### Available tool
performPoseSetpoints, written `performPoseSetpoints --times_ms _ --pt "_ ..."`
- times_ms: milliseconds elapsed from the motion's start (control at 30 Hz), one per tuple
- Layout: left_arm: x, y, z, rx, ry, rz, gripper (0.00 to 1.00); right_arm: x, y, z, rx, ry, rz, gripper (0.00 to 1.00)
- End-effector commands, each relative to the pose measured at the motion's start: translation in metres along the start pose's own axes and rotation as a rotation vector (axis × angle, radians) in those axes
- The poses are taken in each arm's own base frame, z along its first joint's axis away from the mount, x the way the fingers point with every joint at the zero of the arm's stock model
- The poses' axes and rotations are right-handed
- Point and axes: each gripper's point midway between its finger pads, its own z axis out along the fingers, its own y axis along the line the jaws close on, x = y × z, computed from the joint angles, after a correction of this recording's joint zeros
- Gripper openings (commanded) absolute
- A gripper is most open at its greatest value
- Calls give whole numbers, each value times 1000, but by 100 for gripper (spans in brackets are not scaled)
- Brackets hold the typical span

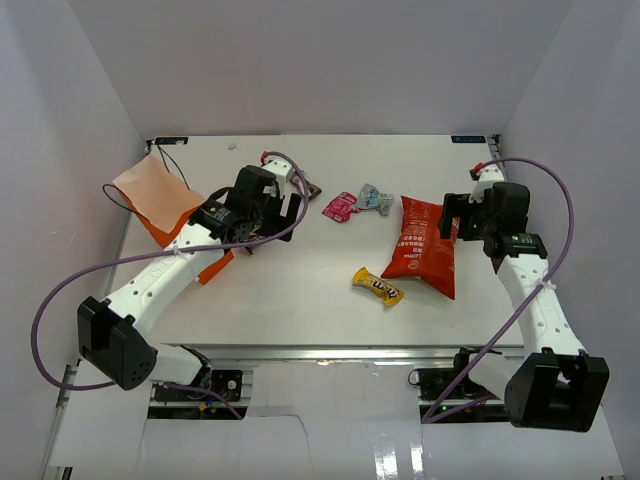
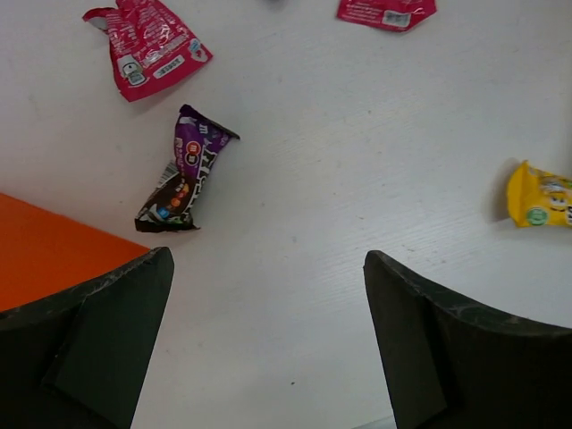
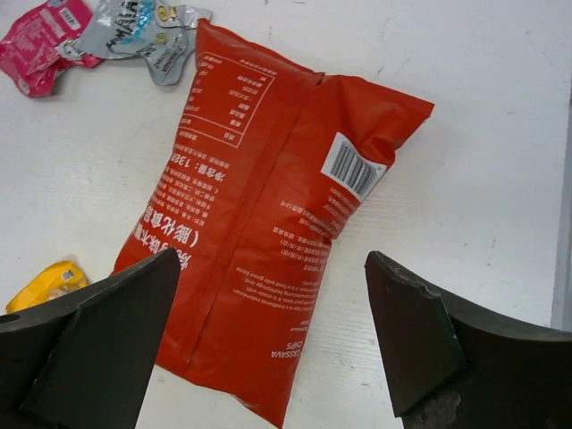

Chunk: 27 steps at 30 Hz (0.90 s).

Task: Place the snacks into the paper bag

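Since no snack is inside it yet, the task looks to be at its beginning, and everything lies spread on the white counter (image 1: 300, 300). At the far left corner lies the paper bag (image 1: 150, 195), flat and a little crumpled, its pale inner side facing up; the left arm crosses over its near part, so I cannot tell how far the mouth is open. On the right side rests the crisp bag (image 1: 425, 245), lying flat with its printed back upward, well apart from the paper bag. The right tool (image 3: 273, 259) hangs above the right edge of its far half with the jaws wide and nothing between them, one jaw over the pack and the other beside it. I think this wide stance fits such a broad, puffy thing, which may slip or crush if it is pinched at one edge only. Just beside the near left corner of the crisp bag is the yellow pack (image 1: 378, 286), alone on the open counter. Further back, the pink sweet (image 1: 339, 207) and the grey sweet (image 1: 375, 198) lie touching or nearly so, beside the far corner of the crisp bag. The dark sweet (image 2: 188, 170) lies nearest to the paper bag. The left tool (image 2: 266, 268) is also wide and holds nothing, above bare counter close to this sweet. Probably it is placed there because the way to the bag is shortest.
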Motion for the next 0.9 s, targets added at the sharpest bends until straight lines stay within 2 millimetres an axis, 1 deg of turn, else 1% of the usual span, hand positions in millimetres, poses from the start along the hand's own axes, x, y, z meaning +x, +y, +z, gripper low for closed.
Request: performPoseSetpoints --times_ms 0,33,100,133,167,200,233,267,300,333,367,400,433,467,500,533,567,600,633,667,733,767,867 --pt "-8 20 -6 -94 2 125 98 -26 18 -19 -95 -59 -66 90" --pt "-7 21 -3 -99 9 138 98 -28 24 -21 -135 -67 -85 90" --pt "-2 24 7 -123 37 160 98 -32 35 -28 -215 -94 -208 90" --pt "1 26 12 -130 50 192 98 -31 52 -33 -320 -108 -258 90" --pt "7 29 21 -150 78 207 98 -30 58 -36 -368 -119 -348 90" --pt "8 30 27 -158 83 217 98 -28 69 -38 -443 -121 -377 90" --pt "10 33 33 -168 95 243 98 -27 73 -42 -465 -105 -395 90" --pt "17 36 46 -184 128 258 98 -26 74 -41 -477 -96 -410 90" --pt "17 38 52 -189 140 263 98 -21 76 -36 -487 -69 -444 90" --pt "19 43 59 -196 157 266 98 -15 83 -38 -510 -33 -463 90" --pt "21 46 65 -197 173 261 98 -9 85 -36 -518 1 -476 90" --pt "25 53 77 -208 202 251 98 2 92 -30 -572 37 -537 90" --pt "25 56 82 -209 212 246 98 19 97 -37 -635 103 -557 90" --pt "25 57 88 -203 214 241 98 30 102 -33 -674 151 -558 90" --pt "27 64 97 -212 232 232 98 37 106 -35 -726 165 -569 90" --pt "28 66 101 -213 240 236 98 42 111 -39 -778 172 -581 90" --pt "29 69 105 -216 245 235 98 53 118 -47 -847 198 -576 90" --pt "34 71 113 -207 265 233 98 53 124 -51 -892 177 -576 90" --pt "37 72 118 -201 274 238 98 58 126 -50 -903 179 -566 90" --pt "39 73 122 -199 277 246 97 54 127 -48 -897 146 -577 90" --pt "45 75 134 -187 305 248 93 54 130 -48 -914 108 -590 90" --pt "46 76 137 -181 310 250 91 53 131 -46 -914 83 -599 90" --pt "46 70 148 -137 316 242 86 51 132 -44 -915 70 -604 91"
